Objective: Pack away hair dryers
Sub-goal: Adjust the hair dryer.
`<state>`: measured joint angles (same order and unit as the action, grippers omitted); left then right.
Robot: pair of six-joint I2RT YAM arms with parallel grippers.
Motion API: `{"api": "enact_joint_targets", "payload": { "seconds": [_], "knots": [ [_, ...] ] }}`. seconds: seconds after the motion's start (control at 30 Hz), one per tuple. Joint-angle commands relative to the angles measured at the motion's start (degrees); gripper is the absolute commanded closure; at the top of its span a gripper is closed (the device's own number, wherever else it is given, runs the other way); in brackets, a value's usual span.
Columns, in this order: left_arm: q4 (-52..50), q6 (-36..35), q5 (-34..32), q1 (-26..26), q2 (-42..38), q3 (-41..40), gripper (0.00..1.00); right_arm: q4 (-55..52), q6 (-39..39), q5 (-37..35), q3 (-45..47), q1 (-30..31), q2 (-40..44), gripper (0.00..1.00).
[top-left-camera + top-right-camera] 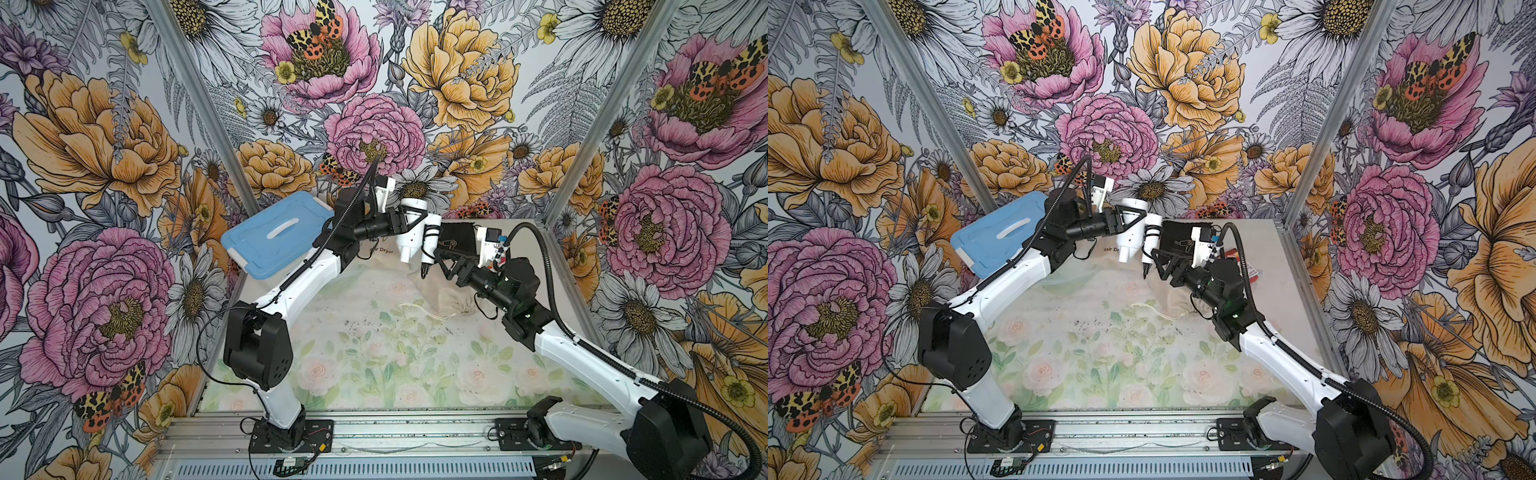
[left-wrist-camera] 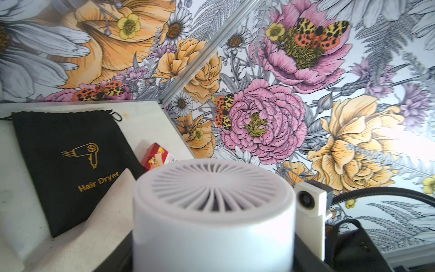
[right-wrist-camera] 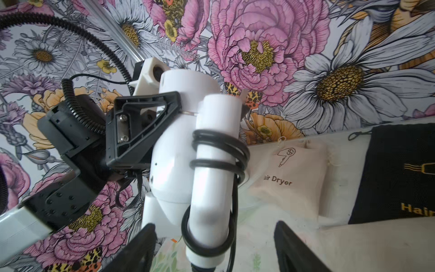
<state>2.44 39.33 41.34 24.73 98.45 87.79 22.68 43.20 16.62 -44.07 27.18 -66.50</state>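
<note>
- At the far centre of the table (image 1: 374,361), the white hair dryer (image 1: 405,245) is held off the surface. A beige pouch (image 3: 289,174) printed "Hair Dryer" lies on the table below it.
- Left gripper (image 1: 410,219): jaws closed on the dryer's barrel, with one finger on each side of it.
- Dryer orientation: the nozzle (image 1: 404,257) points toward the near side and downward. The intake grille (image 2: 211,186) faces the far wall and fills much of the left wrist view.
- Handle (image 3: 211,117): folded alongside the barrel on its right side. The black cord (image 3: 243,153) is wound round it in several turns, and the plug (image 1: 424,269) hangs below the handle's end.
- Right gripper (image 3: 213,235): jaws wide, one finger on each side of the handle's lower end. In the right wrist view a gap shows on both sides, so the fingers stand apart from the handle.
- Black pouch (image 2: 70,164): lies flat on the far right part of the table. Its gold dryer emblem and "Hair Dryer" lettering face up.
- Red box (image 2: 157,156): just right of the black pouch, near the table's right edge.
- Blue lidded box (image 1: 274,237): at the far left corner, tilted, lid showing. The left arm hides part of it.
- Second beige cloth (image 1: 451,299): lies crumpled on the table beside the right arm, with a pale drawstring (image 1: 419,311) trailing toward the centre.
</note>
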Motion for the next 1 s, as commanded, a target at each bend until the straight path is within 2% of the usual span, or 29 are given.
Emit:
{"api": "enact_joint_targets", "payload": {
  "seconds": [0.0,0.27,0.5,0.57,0.73,0.8,0.87,0.97],
  "knots": [
    [10.7,6.4,4.3,0.0,-0.3,-0.3,0.64,7.0,1.0,6.9,-0.3,-1.5,-0.8,0.22],
    [11.6,7.1,4.6,1.4,-0.5,0.0,0.64,14.8,4.8,10.4,-2.1,-2.3,-4.8,0.24],
    [11.7,6.8,4.6,2.3,-0.3,0.3,0.64,18.5,6.2,9.9,-3.2,-2.4,-7.4,0.32],
    [11.7,6.8,4.6,2.3,0.0,0.3,0.63,19.8,7.1,9.9,-3.3,-2.3,-8.0,0.38],
    [11.7,6.4,4.2,2.4,0.2,0.3,0.63,21.5,8.6,9.9,-3.7,-2.3,-9.3,0.65],
    [11.7,6.4,4.1,2.3,0.4,0.4,0.60,21.6,8.7,9.4,-3.7,-2.4,-9.3,0.75],
    [11.7,6.2,4.0,2.3,0.7,0.6,0.56,21.5,8.5,9.0,-3.7,-2.4,-9.1,0.79],
    [11.6,5.6,3.8,2.3,1.0,0.6,0.46,21.4,8.1,7.9,-3.8,-2.4,-8.8,0.81]
  ]
}}
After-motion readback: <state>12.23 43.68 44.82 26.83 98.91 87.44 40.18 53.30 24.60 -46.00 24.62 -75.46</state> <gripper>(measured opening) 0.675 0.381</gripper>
